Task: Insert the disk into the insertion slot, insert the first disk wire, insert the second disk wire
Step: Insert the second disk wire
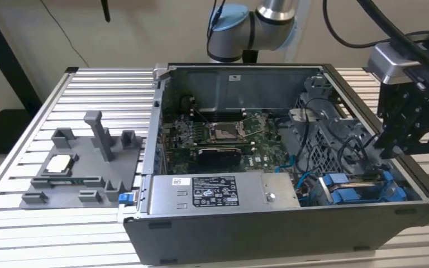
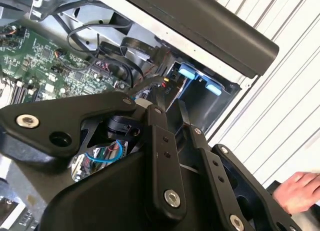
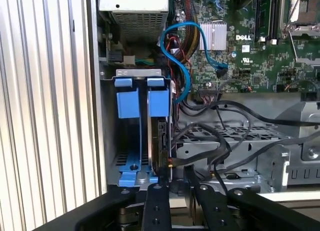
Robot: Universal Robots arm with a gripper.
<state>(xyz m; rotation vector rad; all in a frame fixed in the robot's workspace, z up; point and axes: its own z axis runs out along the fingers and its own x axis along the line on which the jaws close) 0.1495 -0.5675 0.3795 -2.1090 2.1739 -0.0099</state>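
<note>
The gripper hangs just before the slot. Its fingers stand close together with a narrow dark gap between them, and I cannot tell whether they grip anything. Just past the tips, a black wire ends at the disk. The disk sits edge-on in the slot, its blue tab outward. Beyond it a blue cable loops to the motherboard. In the second wrist view a person's hand rests on the table. In the exterior view, a grey tray lies well apart on that view's left.
</note>
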